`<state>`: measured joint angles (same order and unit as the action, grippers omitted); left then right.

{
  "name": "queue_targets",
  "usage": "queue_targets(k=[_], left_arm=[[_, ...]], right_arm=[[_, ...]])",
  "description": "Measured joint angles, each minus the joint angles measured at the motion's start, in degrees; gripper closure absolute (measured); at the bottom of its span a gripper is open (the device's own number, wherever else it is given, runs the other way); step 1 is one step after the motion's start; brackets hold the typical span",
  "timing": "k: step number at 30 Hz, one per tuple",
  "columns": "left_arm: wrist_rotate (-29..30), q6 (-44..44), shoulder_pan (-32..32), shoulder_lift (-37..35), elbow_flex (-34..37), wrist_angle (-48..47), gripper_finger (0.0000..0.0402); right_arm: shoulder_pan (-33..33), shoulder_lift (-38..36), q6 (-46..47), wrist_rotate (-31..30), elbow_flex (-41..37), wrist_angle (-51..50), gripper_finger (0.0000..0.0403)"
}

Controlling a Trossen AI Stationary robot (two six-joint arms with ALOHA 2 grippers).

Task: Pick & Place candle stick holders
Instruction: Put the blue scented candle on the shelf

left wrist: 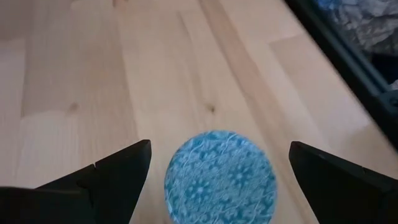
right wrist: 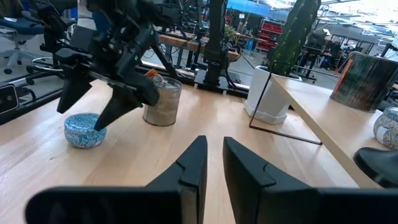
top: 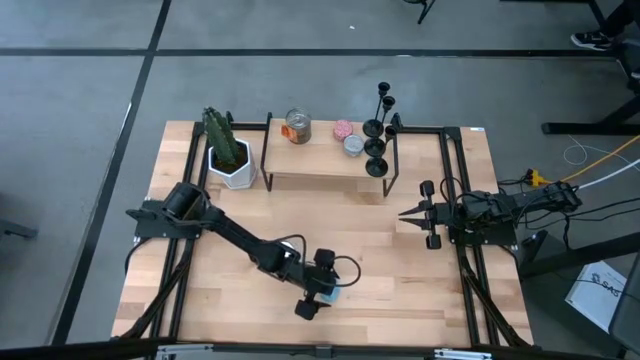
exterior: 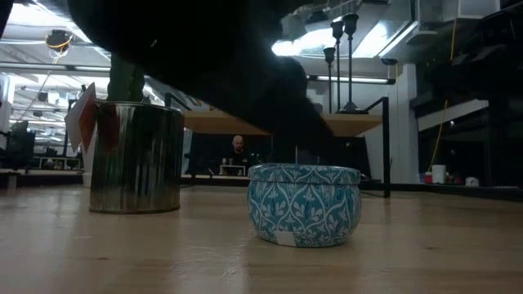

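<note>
Several matte-black candle stick holders [top: 378,140] stand on their round bases at the right end of the raised wooden shelf [top: 315,160]. Their stems also show in the low view [exterior: 341,57], and one base shows in the right wrist view [right wrist: 379,165]. My left gripper [top: 318,292] is open near the table's near edge. Its fingers stand on either side of a blue patterned tin [left wrist: 219,177] without touching it. The tin rests on the table [exterior: 304,204]. My right gripper [top: 408,213] is shut and empty at the table's right side.
A potted cactus [top: 228,150] stands at the far left. A can [top: 298,126] and two small tins [top: 348,137] stand on the shelf. A silver tin [exterior: 135,159] stands on the table near my left arm. A person [exterior: 237,151] sits in the room behind.
</note>
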<state>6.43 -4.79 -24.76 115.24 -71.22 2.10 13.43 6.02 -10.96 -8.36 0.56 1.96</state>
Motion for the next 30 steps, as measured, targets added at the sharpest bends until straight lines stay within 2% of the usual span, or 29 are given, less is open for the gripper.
queue_targets(k=[18, 24, 30], left_arm=[[0.23, -0.46, 0.11, 1.68, 1.59, -0.35, 0.0024], [-1.27, -0.03, 0.14, 5.53, 1.55, 6.17, 0.0024], [-1.16, -0.4, 0.38, 5.73, 1.53, 6.63, 0.0036]], right_arm=[[0.0, 0.0, 0.0, 0.02, 0.02, 0.0, 0.0348], [0.0, 0.0, -0.01, 0.0, 0.02, 0.0, 0.0348], [0.0, 0.0, 0.0, 0.0, 0.02, 0.0, 0.0348]])
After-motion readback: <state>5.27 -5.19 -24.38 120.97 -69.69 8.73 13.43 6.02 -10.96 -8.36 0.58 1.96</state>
